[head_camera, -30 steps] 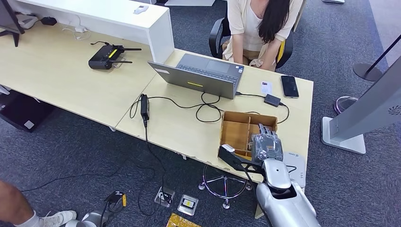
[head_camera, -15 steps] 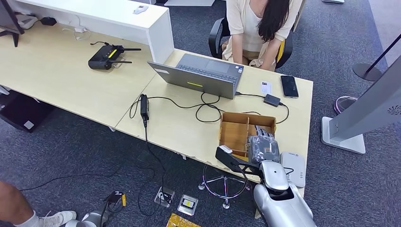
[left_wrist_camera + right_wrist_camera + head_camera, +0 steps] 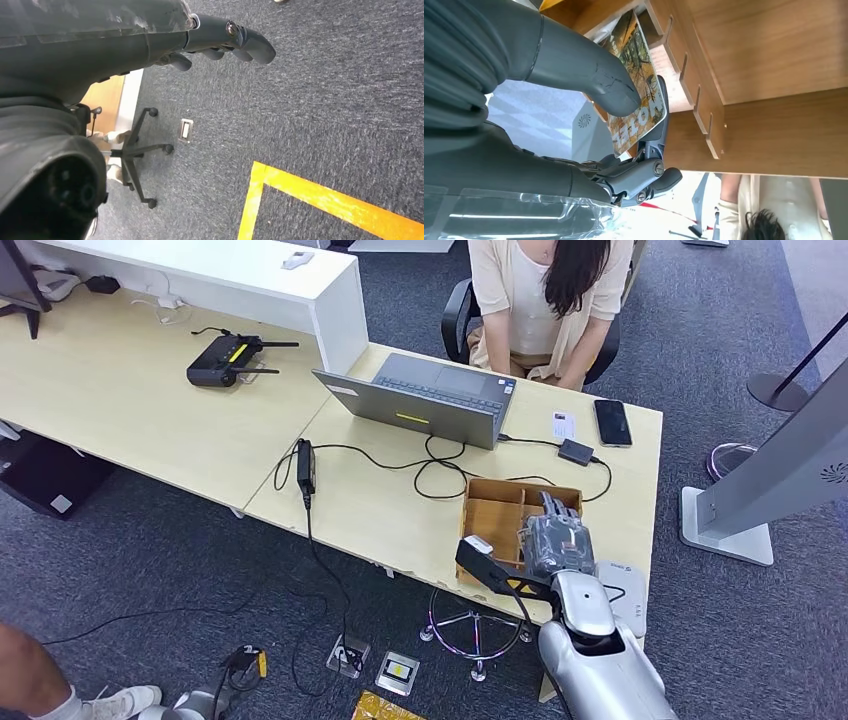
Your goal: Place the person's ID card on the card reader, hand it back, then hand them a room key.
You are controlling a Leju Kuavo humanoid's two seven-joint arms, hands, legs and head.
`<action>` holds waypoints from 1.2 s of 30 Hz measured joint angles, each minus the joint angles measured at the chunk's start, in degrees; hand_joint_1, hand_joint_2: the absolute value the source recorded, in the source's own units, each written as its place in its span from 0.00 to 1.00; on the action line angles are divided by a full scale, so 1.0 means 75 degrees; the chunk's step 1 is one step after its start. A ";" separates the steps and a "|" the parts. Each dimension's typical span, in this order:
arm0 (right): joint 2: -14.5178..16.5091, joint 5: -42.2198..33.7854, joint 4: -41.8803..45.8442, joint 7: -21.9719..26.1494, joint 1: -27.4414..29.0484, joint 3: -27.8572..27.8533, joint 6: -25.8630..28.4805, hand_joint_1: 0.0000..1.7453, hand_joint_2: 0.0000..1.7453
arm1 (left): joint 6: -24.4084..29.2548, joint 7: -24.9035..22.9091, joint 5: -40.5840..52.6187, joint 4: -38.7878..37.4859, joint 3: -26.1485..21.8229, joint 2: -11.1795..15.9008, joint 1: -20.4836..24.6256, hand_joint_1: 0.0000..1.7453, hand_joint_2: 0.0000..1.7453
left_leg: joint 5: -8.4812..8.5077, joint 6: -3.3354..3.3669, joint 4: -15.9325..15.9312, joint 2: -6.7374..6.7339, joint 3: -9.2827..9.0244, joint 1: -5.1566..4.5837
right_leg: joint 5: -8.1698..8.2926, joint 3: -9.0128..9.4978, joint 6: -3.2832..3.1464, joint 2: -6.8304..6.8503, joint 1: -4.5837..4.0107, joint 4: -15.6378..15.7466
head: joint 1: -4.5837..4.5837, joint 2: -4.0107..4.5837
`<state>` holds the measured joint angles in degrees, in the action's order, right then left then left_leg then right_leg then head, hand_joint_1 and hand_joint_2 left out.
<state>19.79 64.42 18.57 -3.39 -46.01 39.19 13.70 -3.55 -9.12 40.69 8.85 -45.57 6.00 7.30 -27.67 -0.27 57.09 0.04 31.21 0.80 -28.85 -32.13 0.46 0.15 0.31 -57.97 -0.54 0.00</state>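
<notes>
My right hand [image 3: 556, 540] has slid back up over the wooden box [image 3: 497, 515] & thumb plus fingers now pinch the room key [image 3: 638, 105] at its slots, so handover's next; left hand [image 3: 220, 42] hangs w/ fingers loosely curled, empty.

The robot's right arm [image 3: 600, 665] is cased in smooth, rounded silver shells, with a dark seam between the forearm segments. Ahead of it, the right hand [image 3: 556, 545] is grey under a clear, glossy plastic cover, and a black bracket tipped with a small white block juts from the wrist beside it. Close up, the thumb [image 3: 589, 75] is thick, matte grey and finely cracked near its tip; the fingers [image 3: 651, 177] are darker, with bare silver screws at their hinges. The left hand [image 3: 220, 40] is dark grey, with one screw head near a fingertip.
</notes>
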 joint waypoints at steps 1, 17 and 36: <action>0.0001 0.0001 0.0000 0.0022 -0.0025 0.0000 0.0071 1.00 1.00 | -0.0002 0.0000 0.0009 0.0000 -0.0009 -0.0001 0.0000 0.00 0.00 | 0.0000 0.0000 0.0000 0.0000 0.0001 0.0000 | 0.0000 -0.0001 0.0000 0.0000 0.0000 0.0000 | 0.0001 0.0000; -0.0083 0.0555 0.0384 0.0452 -0.2657 -0.0300 0.0520 1.00 1.00 | -0.0122 0.0165 0.0347 0.0000 -0.0068 -0.0004 0.0005 0.00 0.00 | 0.0012 -0.0015 0.0001 0.0000 0.0005 0.0000 | 0.0005 -0.0006 -0.0001 -0.0001 0.0000 -0.0002 | -0.0001 0.0000; -0.0078 -0.0266 0.0400 0.0279 -0.2912 -0.0356 0.0290 1.00 1.00 | -0.0027 0.0179 0.0412 0.0000 -0.0309 -0.0001 0.0014 0.00 0.00 | 0.0012 -0.0015 0.0002 0.0002 0.0005 0.0000 | 0.0005 -0.0008 -0.0001 0.0001 0.0000 -0.0001 | 0.0000 0.0000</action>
<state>19.21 62.42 21.57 -1.30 -67.85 36.52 15.88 -3.75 -7.78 43.78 8.85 -47.89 5.99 7.41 -27.58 -0.38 57.11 0.05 31.25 0.80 -28.81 -32.19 0.45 0.15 0.31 -57.98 -0.54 0.00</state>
